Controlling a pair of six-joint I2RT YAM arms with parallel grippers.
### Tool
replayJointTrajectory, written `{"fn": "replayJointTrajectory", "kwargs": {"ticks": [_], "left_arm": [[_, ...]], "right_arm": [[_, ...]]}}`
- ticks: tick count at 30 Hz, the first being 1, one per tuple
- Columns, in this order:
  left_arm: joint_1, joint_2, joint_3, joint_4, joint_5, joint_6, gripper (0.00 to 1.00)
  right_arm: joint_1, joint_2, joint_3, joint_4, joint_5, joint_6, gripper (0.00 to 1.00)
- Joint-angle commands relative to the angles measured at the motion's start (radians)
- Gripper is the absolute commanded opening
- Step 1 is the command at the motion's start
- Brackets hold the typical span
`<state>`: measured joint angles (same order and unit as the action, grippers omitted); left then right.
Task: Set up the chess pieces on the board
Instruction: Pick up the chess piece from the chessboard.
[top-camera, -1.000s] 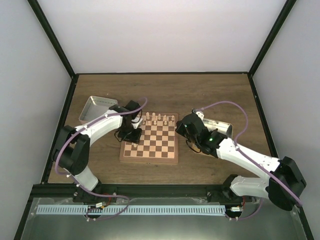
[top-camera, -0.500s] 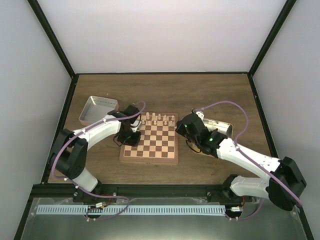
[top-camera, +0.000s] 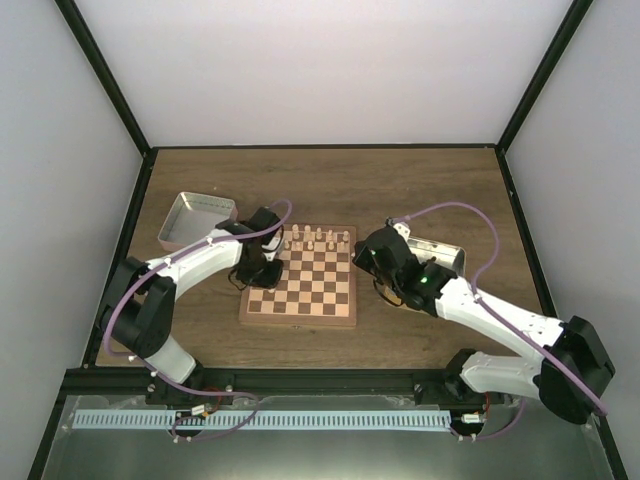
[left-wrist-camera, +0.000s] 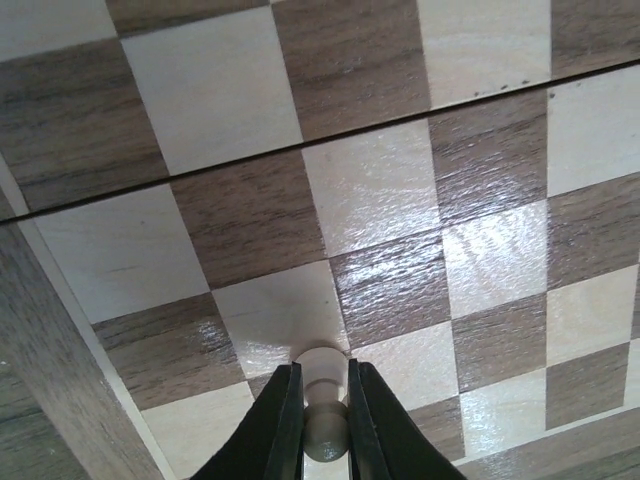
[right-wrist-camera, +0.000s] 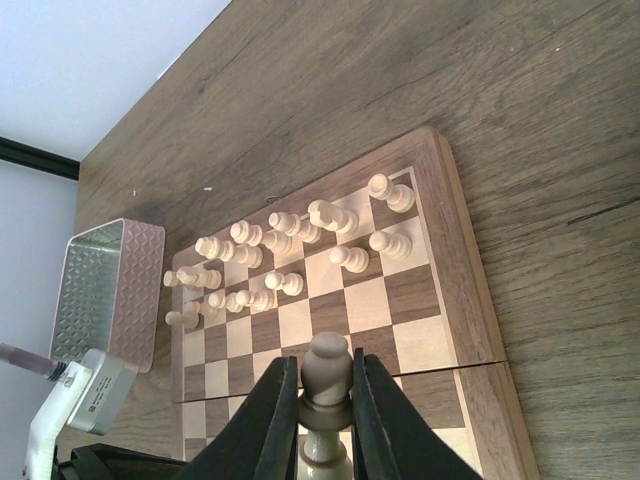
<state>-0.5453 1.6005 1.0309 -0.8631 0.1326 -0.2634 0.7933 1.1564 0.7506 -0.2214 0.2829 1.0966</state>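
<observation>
**Q:** Left side at this mark?

**A:** I logged the left hand (left-wrist-camera: 325, 372) at the left edge of the board (top-camera: 298, 320), its fingers pressed onto a small pale pawn (left-wrist-camera: 325, 432). Through the wrist camera the pawn sat over a light square close to that left border. I couldn't tell whether it touched the wood.

**Q:** And the right?

**A:** The right hand (right-wrist-camera: 324, 372) was beside the board's right edge, pinching a second pale piece (right-wrist-camera: 326, 350) just under its round head. The head stuck out between the fingers. From my views I couldn't tell how high it hung.

**Q:** Rest of the set?

**A:** The other chess pieces (top-camera: 318, 238) stood crowded along the board's far rows. A metal tray (top-camera: 195, 215) lay on the tabletop (top-camera: 400, 190) off the board's far-left corner, apart from it.
</observation>
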Motion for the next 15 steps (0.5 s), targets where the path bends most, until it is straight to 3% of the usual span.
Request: {"fn": "replayJointTrajectory", "kwargs": {"ticks": [1, 15], "left_arm": [[-0.021, -0.014, 0.041, 0.014, 0.009, 0.003, 0.09], [-0.134, 0.129, 0.316, -0.002, -0.037, 0.017, 0.09]], "right_arm": [[-0.001, -0.035, -0.012, -0.032, 0.067, 0.009, 0.12], [-0.002, -0.127, -0.046, -0.105, 0.173, 0.01, 0.12]]}}
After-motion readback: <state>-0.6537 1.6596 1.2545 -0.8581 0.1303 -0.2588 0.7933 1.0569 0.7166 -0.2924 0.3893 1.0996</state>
